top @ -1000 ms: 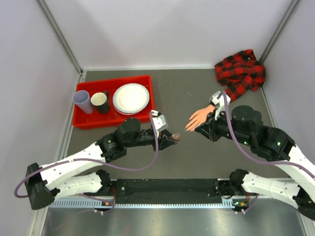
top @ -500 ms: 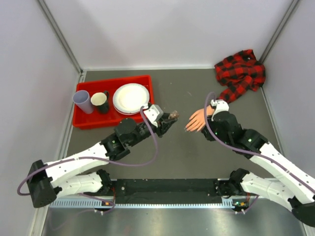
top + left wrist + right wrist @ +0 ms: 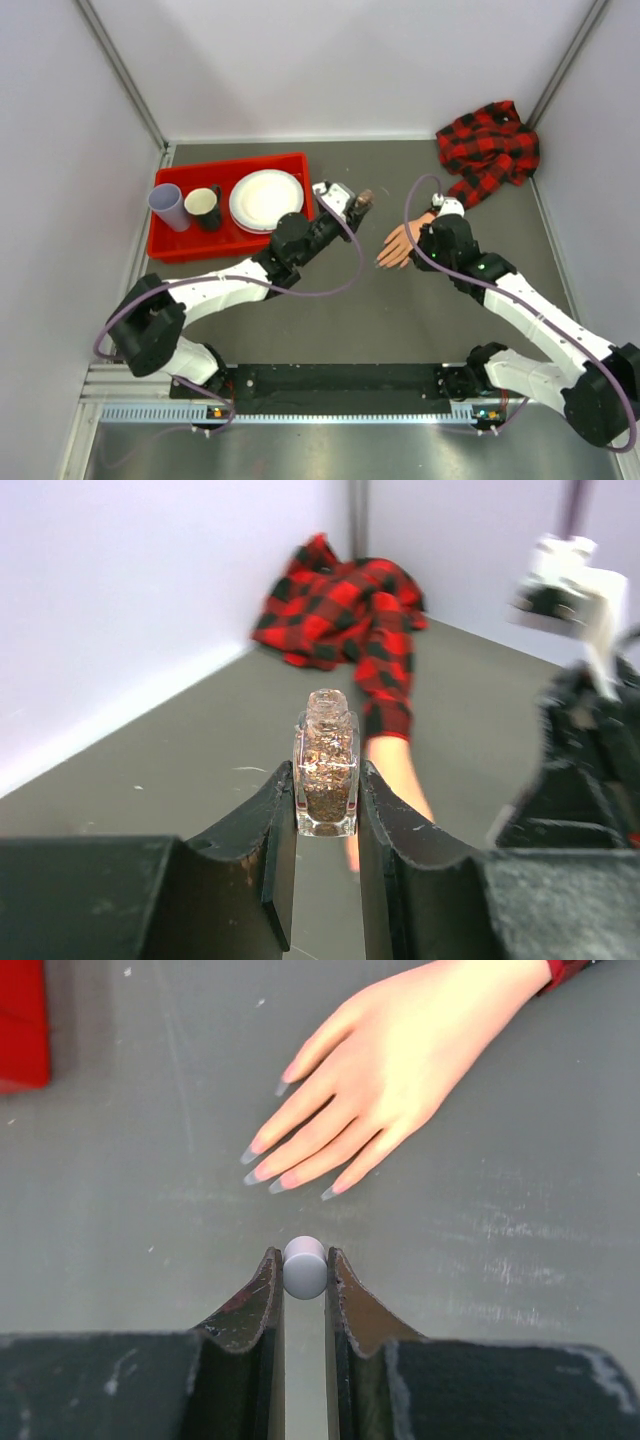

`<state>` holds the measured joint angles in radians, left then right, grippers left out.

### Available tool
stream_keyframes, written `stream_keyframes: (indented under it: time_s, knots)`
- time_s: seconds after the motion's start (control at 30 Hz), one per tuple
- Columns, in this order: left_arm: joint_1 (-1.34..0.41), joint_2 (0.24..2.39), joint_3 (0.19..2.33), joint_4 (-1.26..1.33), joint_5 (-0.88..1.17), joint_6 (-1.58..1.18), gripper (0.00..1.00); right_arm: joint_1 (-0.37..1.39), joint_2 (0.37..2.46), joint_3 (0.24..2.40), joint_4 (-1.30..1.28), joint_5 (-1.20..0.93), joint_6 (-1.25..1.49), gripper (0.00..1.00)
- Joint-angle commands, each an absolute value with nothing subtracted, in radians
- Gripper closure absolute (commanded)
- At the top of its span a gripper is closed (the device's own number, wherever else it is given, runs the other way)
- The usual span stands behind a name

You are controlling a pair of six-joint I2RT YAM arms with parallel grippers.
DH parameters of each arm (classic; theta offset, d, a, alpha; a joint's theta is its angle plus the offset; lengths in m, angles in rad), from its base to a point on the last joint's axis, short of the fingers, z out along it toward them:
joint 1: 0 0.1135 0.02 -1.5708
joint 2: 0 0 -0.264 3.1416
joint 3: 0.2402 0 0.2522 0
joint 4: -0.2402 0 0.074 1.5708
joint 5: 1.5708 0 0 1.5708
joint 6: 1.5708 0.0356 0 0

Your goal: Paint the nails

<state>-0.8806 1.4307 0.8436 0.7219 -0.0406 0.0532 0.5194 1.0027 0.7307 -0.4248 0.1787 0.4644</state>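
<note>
Scuffed matte grey table (image 3: 370, 300), open between the red tray (image 3: 200, 252) and the crumpled plaid shirt (image 3: 488, 148) at the far-right corner. A smooth peach mannequin hand (image 3: 400, 1060) lies flat right of centre, its nails (image 3: 250, 1150) long, pointed and greyish. The left gripper (image 3: 327, 775) clamps a square glass glitter bottle (image 3: 327, 735); the right gripper (image 3: 304, 1257) pinches a round grey knob (image 3: 304, 1270) near the fingertips.

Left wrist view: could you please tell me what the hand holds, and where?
A polish bottle, uncapped, pinched at its lower sides by the left hand.

Red tray (image 3: 200, 246) with white plate (image 3: 266, 199), black mug (image 3: 203, 206), lilac cup (image 3: 167, 205).
</note>
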Motion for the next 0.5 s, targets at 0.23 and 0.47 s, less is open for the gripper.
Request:
stream_keyframes:
  time_s: [0.23, 0.47]
  knots:
    - [-0.747, 1.496, 0.759, 1.058, 0.052, -0.055, 1.0, 0.489, 1.034, 0.606, -0.181, 0.173, 0.498, 1.0]
    - [-0.746, 1.531, 0.721, 1.129, 0.055, -0.071, 1.0, 0.488, 0.97, 0.517, -0.101, 0.255, 0.564, 1.0]
